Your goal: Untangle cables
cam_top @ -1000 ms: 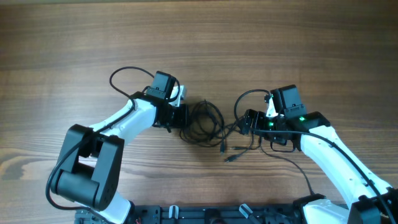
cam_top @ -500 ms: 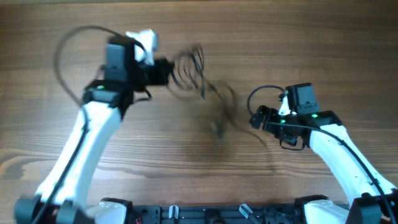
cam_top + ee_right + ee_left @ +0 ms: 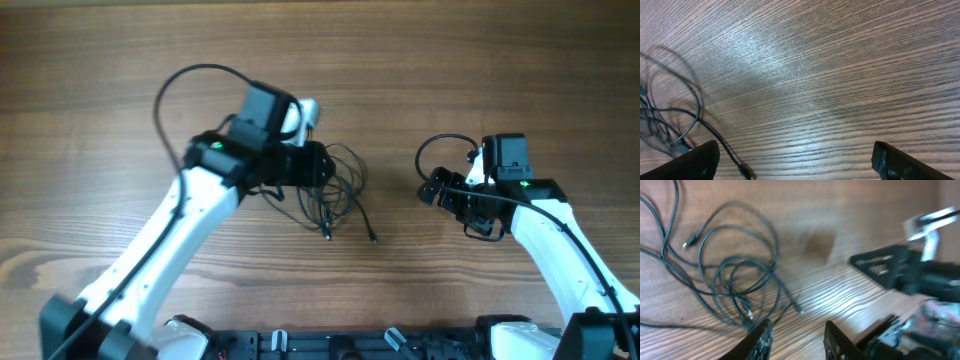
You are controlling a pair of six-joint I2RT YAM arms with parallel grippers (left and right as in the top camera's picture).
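Cables [image 3: 335,188] sit in one loose tangle of loops right at the tip of the L gripper [image 3: 316,165]. They spill out ahead of it and a bit to one side, flat on the table [image 3: 480,60]. Two loose ends trail out of the pile away from the L gripper, each w/ a small plug tip [image 3: 326,236], close together but not touching.

L wrist view: loops overlap ahead and left of the fingers [image 3: 762,339]. One strand runs in close by the left-hand finger, can't tell if it touches. L gripper is released, fingers part-way apart w/ wood showing btwn them, gripping nothing.

R gripper [image 3: 431,190] sits well off the pile across a stretch of table, facing it. R wrist view: jaws spread wide, wood grain and a cable's plug end btwn them. A cable strand curls in near its left-hand finger [image 3: 695,162] at the frame edge, its plug end in the gap. Blurry R arm [image 3: 910,272] shows beyond the L gripper, far right.
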